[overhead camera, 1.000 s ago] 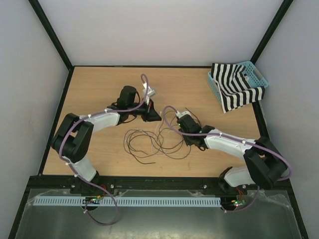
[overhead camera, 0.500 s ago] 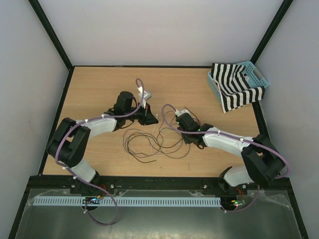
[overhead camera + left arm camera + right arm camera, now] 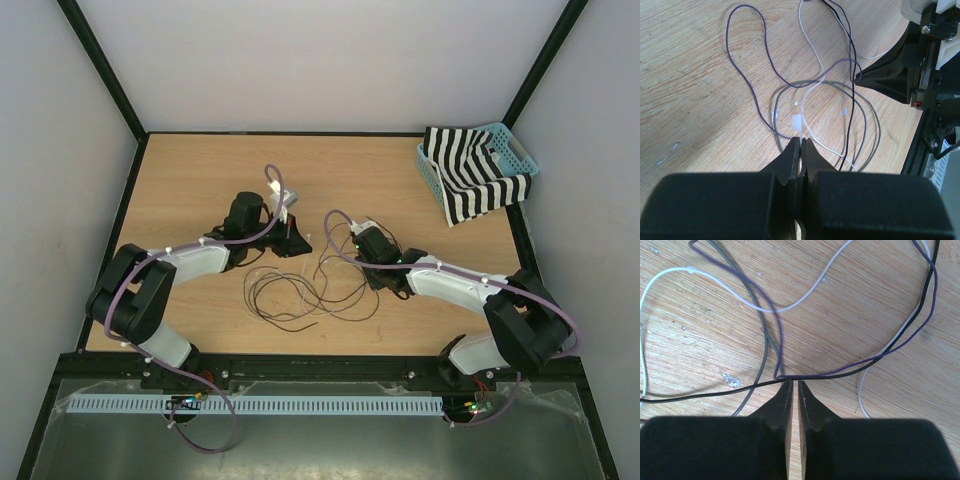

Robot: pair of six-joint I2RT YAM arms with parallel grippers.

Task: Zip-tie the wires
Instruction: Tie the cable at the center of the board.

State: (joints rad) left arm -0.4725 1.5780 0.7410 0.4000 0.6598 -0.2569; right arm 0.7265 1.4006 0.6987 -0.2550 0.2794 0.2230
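Observation:
The wires (image 3: 300, 292) are thin dark, purple, grey and white strands in loose loops on the wooden table, between the two arms. My left gripper (image 3: 301, 244) is raised at their far left edge. In the left wrist view the left gripper (image 3: 801, 140) is shut on the zip tie (image 3: 797, 122), whose short whitish end sticks out past the tips above the wire loops (image 3: 853, 95). My right gripper (image 3: 360, 250) is at the far right edge of the wires. In the right wrist view the right gripper (image 3: 792, 383) is shut to a hairline gap, holding nothing. A black wire (image 3: 715, 393) and a purple wire (image 3: 850, 369) cross just beyond its tips.
A blue basket (image 3: 520, 155) holding a black-and-white striped cloth (image 3: 470, 180) stands at the far right corner. Black frame posts border the table. The right arm's black body (image 3: 900, 75) shows in the left wrist view, close beyond the wires.
My left gripper has moved left and nearer, down toward the wires, with the zip tie. My right gripper has stayed in place at the wires' edge.

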